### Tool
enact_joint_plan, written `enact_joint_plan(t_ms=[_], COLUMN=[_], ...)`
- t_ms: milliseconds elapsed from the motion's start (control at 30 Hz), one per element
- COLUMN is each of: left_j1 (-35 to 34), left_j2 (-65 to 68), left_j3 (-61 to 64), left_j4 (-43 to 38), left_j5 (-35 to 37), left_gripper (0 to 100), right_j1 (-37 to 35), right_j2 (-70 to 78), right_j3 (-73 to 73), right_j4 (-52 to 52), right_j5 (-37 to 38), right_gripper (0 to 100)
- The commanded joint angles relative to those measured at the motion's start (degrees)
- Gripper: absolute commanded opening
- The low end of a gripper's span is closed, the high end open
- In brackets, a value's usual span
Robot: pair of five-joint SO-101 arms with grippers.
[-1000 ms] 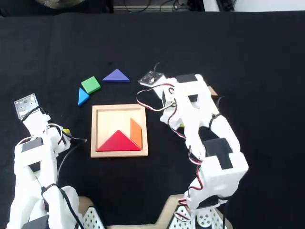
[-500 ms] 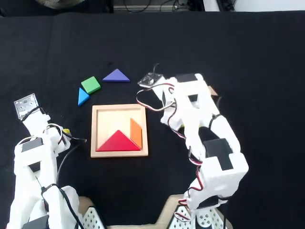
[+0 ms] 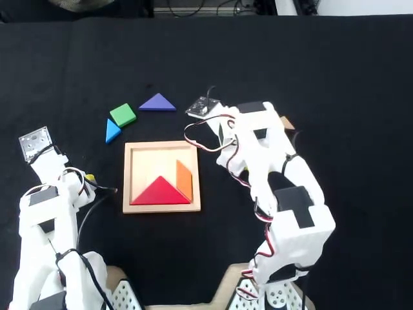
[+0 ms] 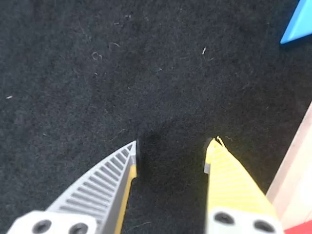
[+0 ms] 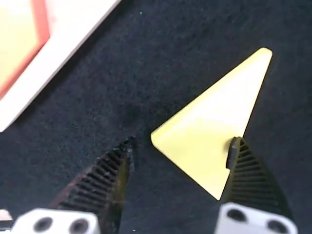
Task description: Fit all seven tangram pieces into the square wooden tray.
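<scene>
Yellow triangle (image 5: 214,141) lies flat on the black desk (image 3: 322,77), just right of the wooden tray (image 3: 161,144). My right arm is folded over it. My right end effector (image 5: 181,144) is spread wide, one fingertip over the piece's edge. Left of the tray, my left end effector (image 4: 173,145) gapes, holding nothing. The red triangle (image 3: 160,191) and orange piece (image 3: 184,179) sit inside the tray.

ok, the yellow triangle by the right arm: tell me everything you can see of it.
The yellow triangle is a flat, plain, matte piece with crisp corners; it looks like painted wood. It lies flat on the black cloth, outside the wooden tray and apart from its rim. It sits between the open fingers of the right pincer. One fingertip overlaps its edge, though contact cannot be told. Nothing else touches it.
</scene>
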Motion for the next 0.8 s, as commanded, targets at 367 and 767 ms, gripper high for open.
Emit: enact_joint_plan(t_ms=[367,767], left_j1=[0.66,0.66], left_j2=[-0.97,-0.97], left_j3=[-2.42,-2.42], left_j4=[0.09,0.18], left_j5=[0.18,0.18], left_gripper=[23,23], right_j1=[-1.14,-0.79], right_j2=[4.62,4.53], right_j3=[-0.22,-3.74], right_j4=[-2.37,-1.85], right_j5=[4.13,5.71], right_gripper=[25.4,11.8])
